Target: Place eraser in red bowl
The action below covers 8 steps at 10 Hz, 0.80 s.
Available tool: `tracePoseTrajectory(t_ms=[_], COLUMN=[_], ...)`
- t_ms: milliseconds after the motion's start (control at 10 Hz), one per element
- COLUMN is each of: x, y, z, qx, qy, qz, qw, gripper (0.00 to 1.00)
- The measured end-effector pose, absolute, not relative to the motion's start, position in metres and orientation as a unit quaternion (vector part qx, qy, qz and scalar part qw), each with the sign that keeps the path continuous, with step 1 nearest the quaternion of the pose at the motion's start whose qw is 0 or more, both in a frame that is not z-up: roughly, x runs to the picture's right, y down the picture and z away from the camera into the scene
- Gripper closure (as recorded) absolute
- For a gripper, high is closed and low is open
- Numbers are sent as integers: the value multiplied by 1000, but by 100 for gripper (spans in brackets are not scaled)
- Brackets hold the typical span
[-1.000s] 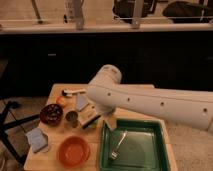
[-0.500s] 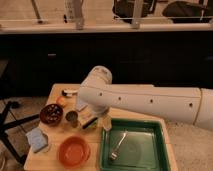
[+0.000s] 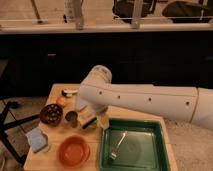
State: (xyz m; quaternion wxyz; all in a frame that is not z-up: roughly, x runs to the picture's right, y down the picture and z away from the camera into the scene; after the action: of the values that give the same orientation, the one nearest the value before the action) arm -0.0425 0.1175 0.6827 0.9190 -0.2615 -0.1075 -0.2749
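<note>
Red bowl (image 3: pixel 75 151) empty at front of bench (image 3: pixel 56 97). Eraser (image 3: pixel 89 122) seemingly on bench behind bowl, beside green tray (image 3: pixel 140 121). Tool (image 3: pixel 101 120) well above eraser; wide, narrow or holding: cannot tell. Left: grasp, lift, carry to bowl, release.

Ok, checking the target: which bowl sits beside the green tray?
The orange-red bowl at the front; the maroon bowl lies farther back-left. The end effector hovers near the tray, at its back-left corner.
</note>
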Motion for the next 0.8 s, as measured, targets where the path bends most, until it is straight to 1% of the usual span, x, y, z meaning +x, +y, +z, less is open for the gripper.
tracePoseTrajectory(t_ms=[300,800], x=[-63,-92], y=[104,115], z=[701,729], qx=[-259,-273], qy=[-124,-168], qz=[-276,-275], qw=[917,906], gripper=[20,20])
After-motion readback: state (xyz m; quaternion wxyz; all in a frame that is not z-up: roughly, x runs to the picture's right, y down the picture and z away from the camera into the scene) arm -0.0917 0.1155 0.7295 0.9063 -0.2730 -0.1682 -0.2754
